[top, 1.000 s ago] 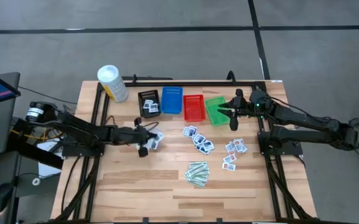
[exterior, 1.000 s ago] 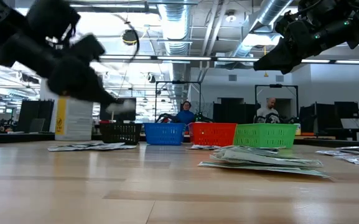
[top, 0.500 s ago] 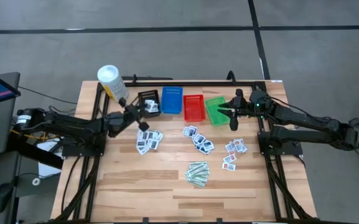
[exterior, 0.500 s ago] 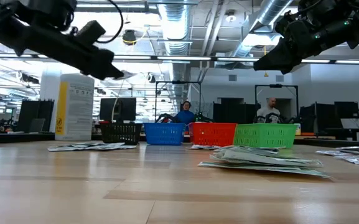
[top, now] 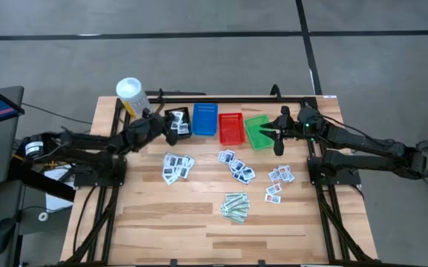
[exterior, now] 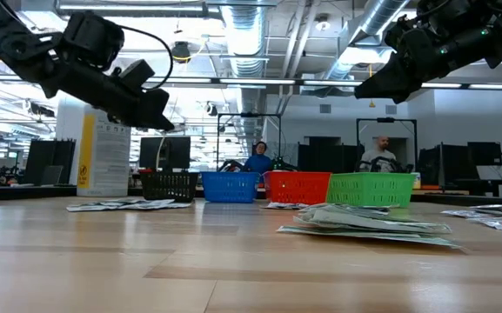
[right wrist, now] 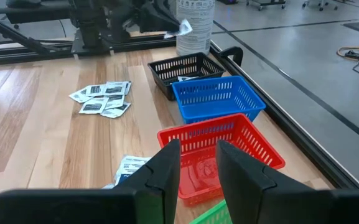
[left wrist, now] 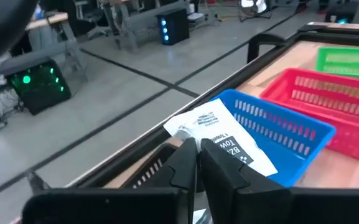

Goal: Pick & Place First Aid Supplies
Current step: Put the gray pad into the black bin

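My left gripper [top: 168,122] hovers at the black basket [top: 178,127] at the table's far left, shut on a white packet with dark print [left wrist: 219,134]. The packet also shows in the right wrist view [right wrist: 181,26]. More first aid supplies lie flat on the table: white packets in piles [top: 176,167], [top: 236,165], [top: 279,182] and pale-green strips [top: 236,206]. My right gripper [top: 277,139] hangs open over the green basket [top: 257,131], with nothing between its fingers [right wrist: 167,168]. My left gripper pinches the packet by its near edge [left wrist: 196,140] between its two fingertips [left wrist: 185,163]. The fingers come almost level from the table's left side. The packet sticks out past the fingertips, lifted clear, above the black basket's rim.
Four mesh baskets stand in a row at the far edge: black, blue [top: 205,119], red [top: 231,128], green. A tall white tub with a yellow label [top: 133,99] stands at the far left corner. People sit in the room beyond the table [exterior: 257,156].
My left gripper has swung from the packet pile on the table's left toward the far edge and has risen a little, carrying the white packet up to the black basket. The pile stays on the table.
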